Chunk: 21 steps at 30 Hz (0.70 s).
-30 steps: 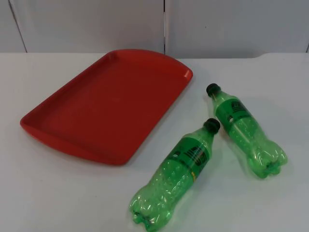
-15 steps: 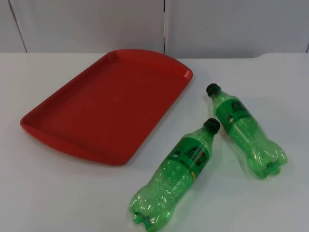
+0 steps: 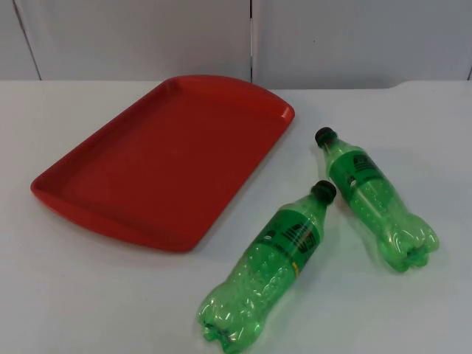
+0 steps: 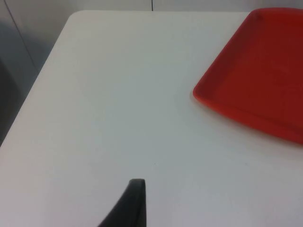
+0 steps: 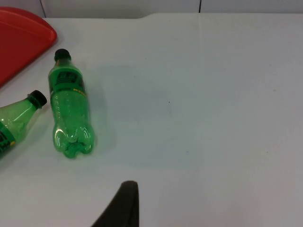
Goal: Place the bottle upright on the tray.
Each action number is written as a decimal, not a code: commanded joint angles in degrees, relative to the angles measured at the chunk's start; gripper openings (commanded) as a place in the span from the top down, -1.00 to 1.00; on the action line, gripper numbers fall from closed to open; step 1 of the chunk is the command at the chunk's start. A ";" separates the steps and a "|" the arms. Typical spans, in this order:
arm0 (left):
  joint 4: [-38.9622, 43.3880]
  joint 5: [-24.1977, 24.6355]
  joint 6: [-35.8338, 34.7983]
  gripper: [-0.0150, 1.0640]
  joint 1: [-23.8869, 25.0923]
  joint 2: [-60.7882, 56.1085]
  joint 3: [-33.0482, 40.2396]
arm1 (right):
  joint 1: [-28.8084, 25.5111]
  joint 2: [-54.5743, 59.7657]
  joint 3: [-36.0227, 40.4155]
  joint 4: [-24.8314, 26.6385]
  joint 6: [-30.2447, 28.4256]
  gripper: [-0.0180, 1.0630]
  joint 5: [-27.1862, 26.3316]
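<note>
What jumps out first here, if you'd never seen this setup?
A big red tray sits empty on the white table. Right of it, two green bottles lie on their sides, the nearer bottle with its black cap almost touching the farther bottle. Neither stands on the tray yet.

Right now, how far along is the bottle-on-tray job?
Nothing done yet. The red tray holds nothing. Both green bottles lie on their sides on the table: the near bottle and the far bottle, its cap by the far one's side. Neither hand has a bottle. Left: grab one, stand it upright on the tray.
</note>
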 commanded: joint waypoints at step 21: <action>-4.63 -0.74 -0.39 -0.97 0.15 13.56 -12.79 | -0.40 -0.21 0.16 -0.10 0.01 -0.98 -0.27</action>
